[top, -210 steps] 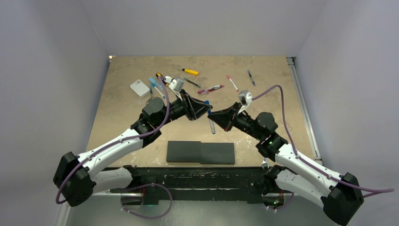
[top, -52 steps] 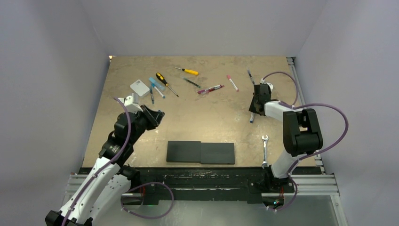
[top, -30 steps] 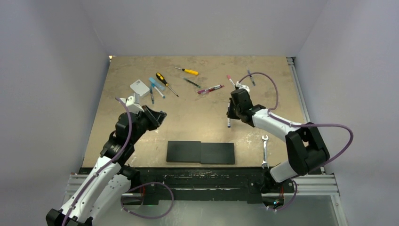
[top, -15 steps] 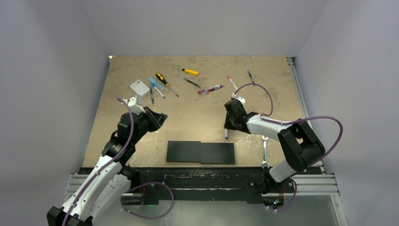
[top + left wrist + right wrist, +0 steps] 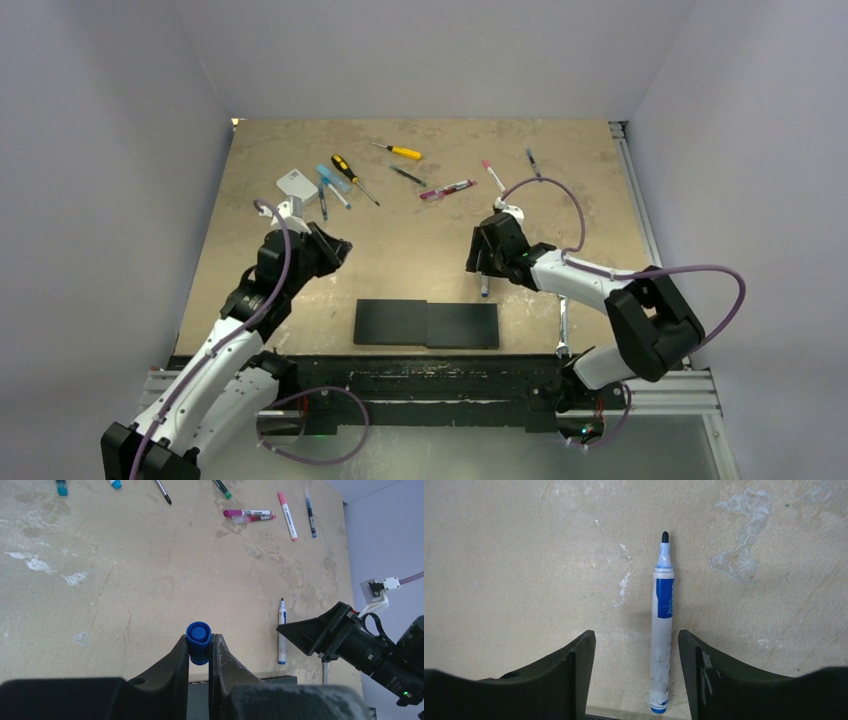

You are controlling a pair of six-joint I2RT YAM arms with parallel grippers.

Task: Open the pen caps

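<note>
1. Between the fingers of your left gripper (image 5: 199,647) sits a blue pen cap (image 5: 198,639). The jaws are clamped tight on it, and it is held clear above the surface (image 5: 150,570) with its round end facing the wrist camera.
2. Your right gripper (image 5: 636,642) stands open, low over the surface, with its fingers straddling an uncapped white-barrelled pen (image 5: 662,630) that lies flat. The bare dark tip points away from the wrist. Neither finger touches the barrel, which lies closer to the finger on the right of that view.
3. That pen lies just beyond the dark block (image 5: 427,324) at the near edge, and a wrench (image 5: 563,318) lies near on its right.
4. Capped pens lie across the far part of the surface: a magenta-capped pen (image 5: 447,189), a pink-capped pen (image 5: 494,176) and a thin dark pen (image 5: 534,163). Two light-blue-capped pens (image 5: 328,190) lie beside a white box (image 5: 297,185).
5. A yellow-handled screwdriver (image 5: 398,151) and a black-and-yellow screwdriver (image 5: 350,174) lie among them.
6. You have a broad bare stretch between the two grippers, running from the block up to the far row. The left gripper is nearer the left edge, and the right gripper is well in from the right rail.
</note>
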